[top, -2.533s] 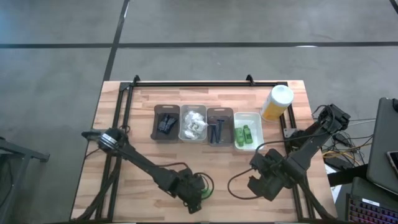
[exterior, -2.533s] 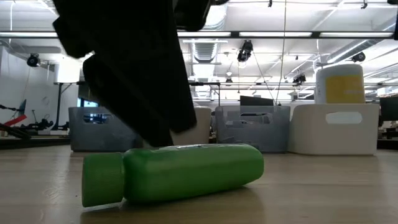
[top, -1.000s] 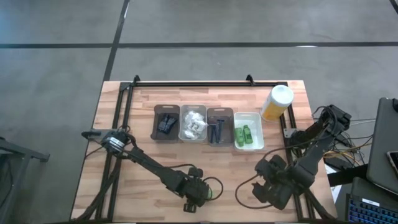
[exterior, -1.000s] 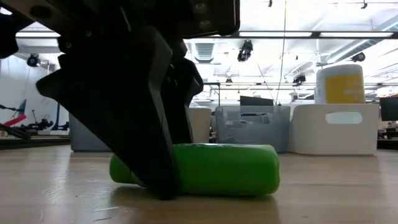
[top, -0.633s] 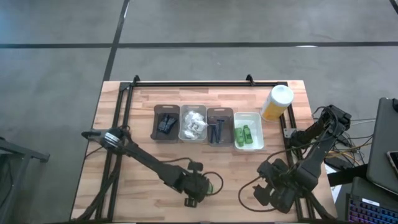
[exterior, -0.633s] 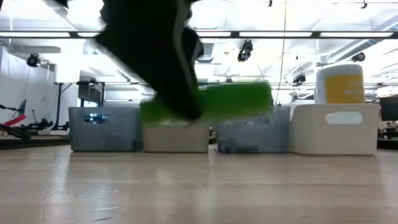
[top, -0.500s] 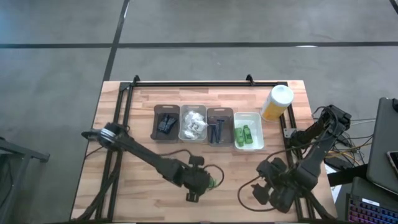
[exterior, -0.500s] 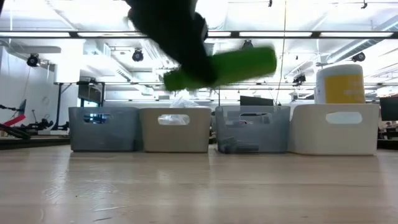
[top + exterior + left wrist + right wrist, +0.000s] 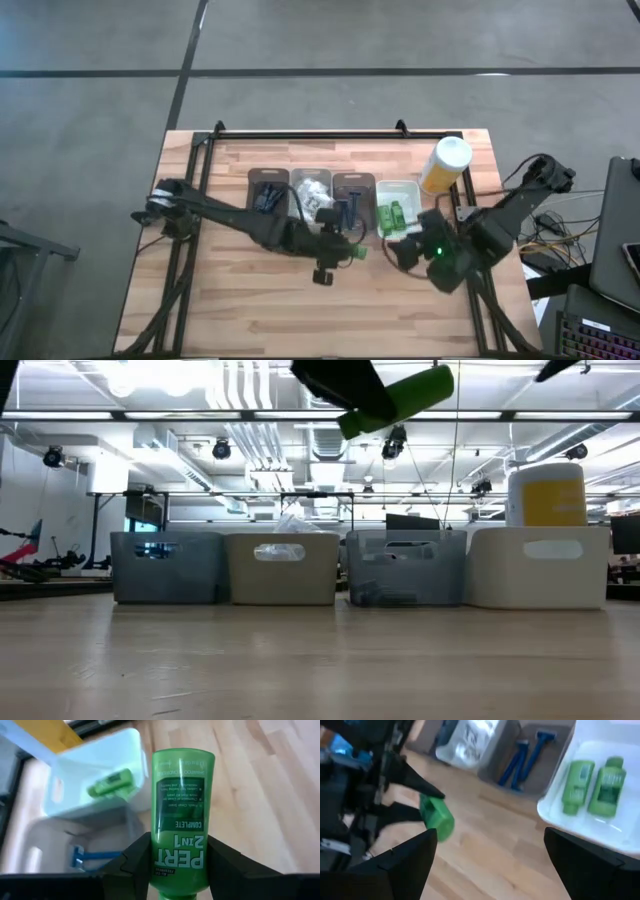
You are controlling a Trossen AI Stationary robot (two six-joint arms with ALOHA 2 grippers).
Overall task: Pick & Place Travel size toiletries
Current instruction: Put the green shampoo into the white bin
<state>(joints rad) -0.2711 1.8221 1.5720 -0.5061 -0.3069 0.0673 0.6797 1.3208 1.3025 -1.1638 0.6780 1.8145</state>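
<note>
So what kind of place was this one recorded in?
Most likely a robotics lab or open workshop hall. The low view shows long ceiling strip lights with exposed ducts; the high view shows a bare grey concrete floor around the wooden butcher-block table.

1. A green tube (image 9: 400,400) hangs tilted high above the counter (image 9: 320,660), one end gripped by a dark pincer (image 9: 350,390).
2. Four bins stand in a row at the back: grey (image 9: 165,568), beige (image 9: 280,568), grey (image 9: 405,568), white (image 9: 540,568).
3. A yellow bottle (image 9: 546,495) rises behind the white bin.
</note>
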